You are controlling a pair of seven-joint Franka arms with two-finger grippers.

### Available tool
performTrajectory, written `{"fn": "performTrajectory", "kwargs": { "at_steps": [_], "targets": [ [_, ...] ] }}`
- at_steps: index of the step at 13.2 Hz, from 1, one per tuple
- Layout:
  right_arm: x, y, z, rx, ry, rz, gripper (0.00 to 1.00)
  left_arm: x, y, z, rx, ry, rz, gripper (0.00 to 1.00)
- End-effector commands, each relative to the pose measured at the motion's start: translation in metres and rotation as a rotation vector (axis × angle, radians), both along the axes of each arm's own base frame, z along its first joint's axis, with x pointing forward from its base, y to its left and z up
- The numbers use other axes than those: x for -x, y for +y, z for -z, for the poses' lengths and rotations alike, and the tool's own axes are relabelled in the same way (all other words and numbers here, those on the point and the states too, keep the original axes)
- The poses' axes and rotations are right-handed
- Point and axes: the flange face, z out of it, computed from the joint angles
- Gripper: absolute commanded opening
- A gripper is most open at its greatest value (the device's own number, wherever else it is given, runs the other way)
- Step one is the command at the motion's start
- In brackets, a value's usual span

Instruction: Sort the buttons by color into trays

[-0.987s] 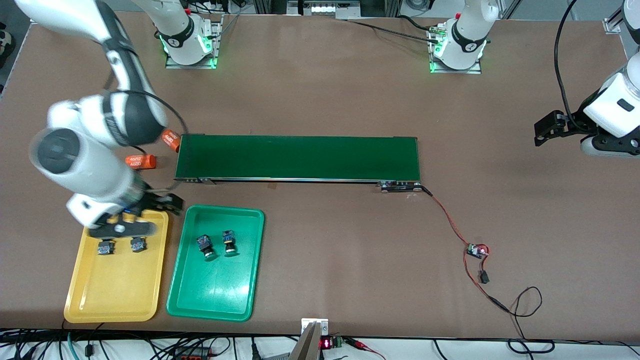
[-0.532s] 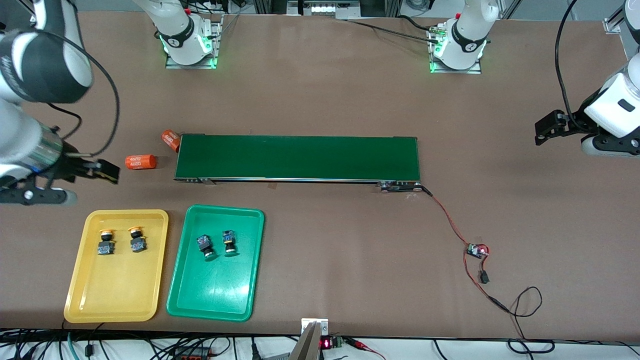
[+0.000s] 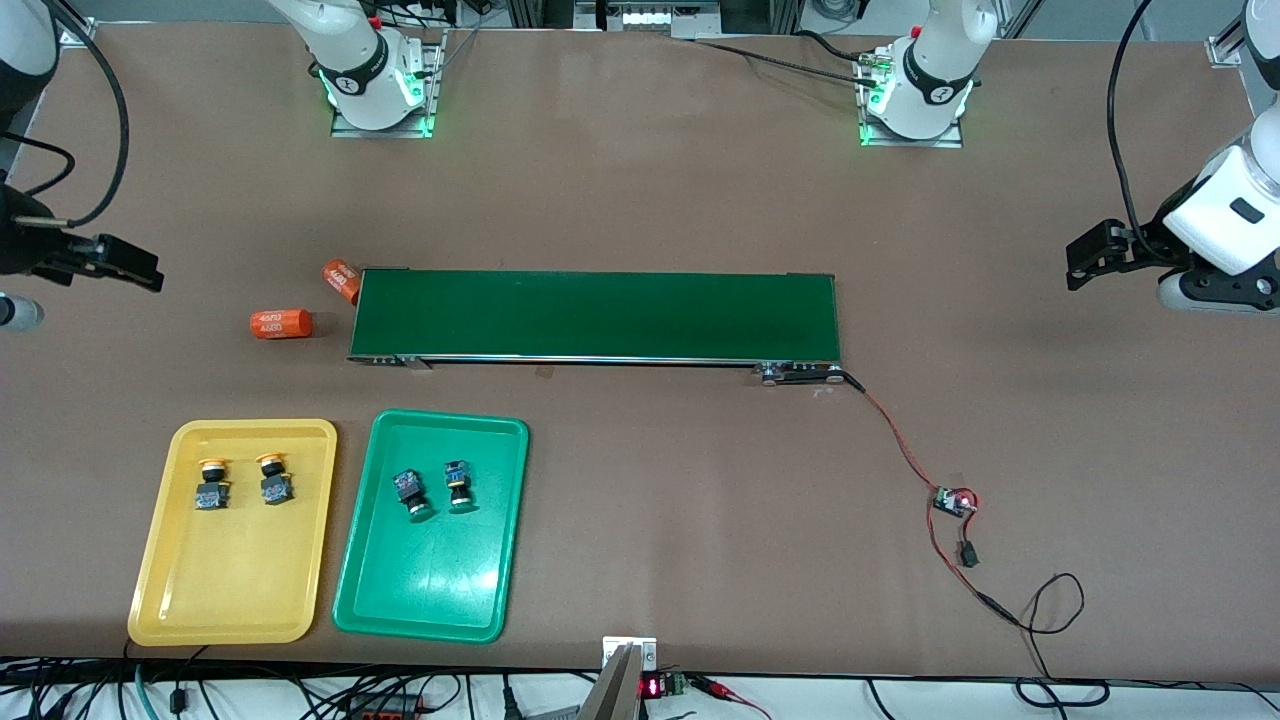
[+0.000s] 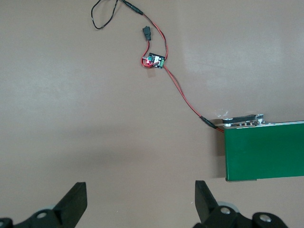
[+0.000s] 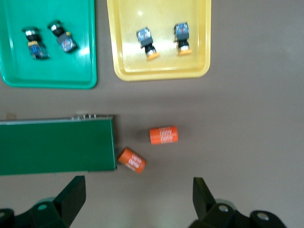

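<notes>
Shallow yellow plastic tray holds two yellow-orange-capped push-button switches side by side. Shallow green plastic tray, just beside it toward the left arm's end, holds two green-capped push-button switches.

Right gripper: fingers spread wide, empty, up over bare table near two orange cylinders.

Left gripper: wide open, empty, waiting over bare table beside the long dark-green conveyor belt.

My bench is a broad brown surface under even overhead light. Along its edge nearest the front camera hang tangled black cables and a small red lit display. Past its opposite edge, grey metal framing shows.
</notes>
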Motion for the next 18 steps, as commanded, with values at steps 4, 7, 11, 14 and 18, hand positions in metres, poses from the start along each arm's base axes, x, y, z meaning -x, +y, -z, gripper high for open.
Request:
{"fn": "performTrajectory", "kwargs": {
  "at_steps": [4, 7, 11, 14, 18],
  "targets": [
    [0.023, 0.0, 0.002, -0.025, 0.039, -0.001, 1.0, 0.0, 0.002, -0.004, -0.008, 0.008, -0.004, 1.0],
    [0.038, -0.001, 0.003, -0.024, 0.039, -0.005, 1.0, 0.0, 0.005, -0.001, -0.008, 0.016, -0.007, 1.0],
    [0.043, -0.001, 0.004, -0.036, 0.047, -0.003, 1.0, 0.0, 0.003, -0.003, -0.008, 0.013, -0.004, 1.0],
    [0.048, 0.001, 0.006, -0.037, 0.051, -0.003, 1.0, 0.0, -0.001, -0.003, -0.008, 0.013, 0.003, 1.0],
    [0.048, -0.001, 0.005, -0.037, 0.053, 0.001, 1.0, 0.0, -0.004, -0.004, -0.008, 0.01, 0.006, 1.0]
  ]
}}
